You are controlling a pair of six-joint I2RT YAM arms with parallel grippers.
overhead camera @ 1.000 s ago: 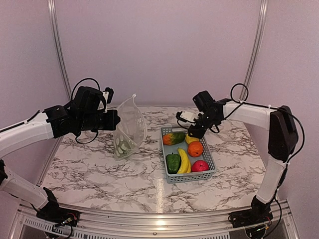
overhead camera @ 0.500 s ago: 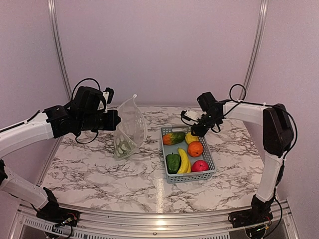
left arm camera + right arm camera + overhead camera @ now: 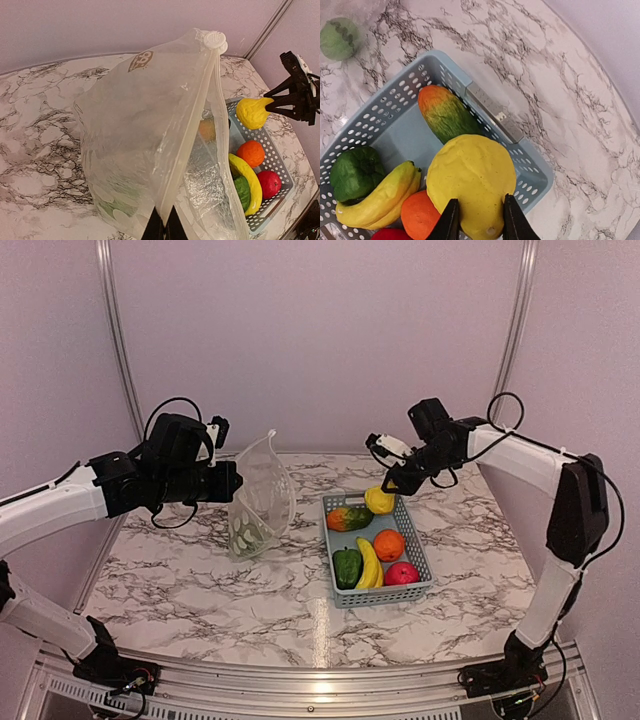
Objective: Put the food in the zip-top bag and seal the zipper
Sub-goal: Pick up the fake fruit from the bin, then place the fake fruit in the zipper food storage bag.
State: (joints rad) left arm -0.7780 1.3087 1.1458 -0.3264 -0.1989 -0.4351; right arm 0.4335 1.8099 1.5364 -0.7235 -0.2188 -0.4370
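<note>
My left gripper (image 3: 228,483) is shut on the mouth edge of the zip-top bag (image 3: 259,498), which hangs open above the table. In the left wrist view the zipper (image 3: 192,125) runs up from my pinched gripper (image 3: 164,231). My right gripper (image 3: 388,483) is shut on the yellow piece (image 3: 379,501) and holds it just above the back end of the basket (image 3: 385,597). The right wrist view shows the yellow piece (image 3: 470,177) between the right gripper (image 3: 479,220). A green piece is in the bag; the rest of the food lies in the basket: green-orange piece (image 3: 349,517), orange (image 3: 389,544), banana (image 3: 370,563), green pepper (image 3: 347,566), apple (image 3: 402,573).
The light-blue slotted basket (image 3: 490,105) sits right of centre on the marble table (image 3: 200,580). The bag hangs to its left, its mouth (image 3: 215,130) facing the basket. A metal frame (image 3: 115,350) and pale walls close off the back.
My right gripper closed on the yellow piece and lifted it up out of the basket, toward the back. The left arm and the bag stayed still.
</note>
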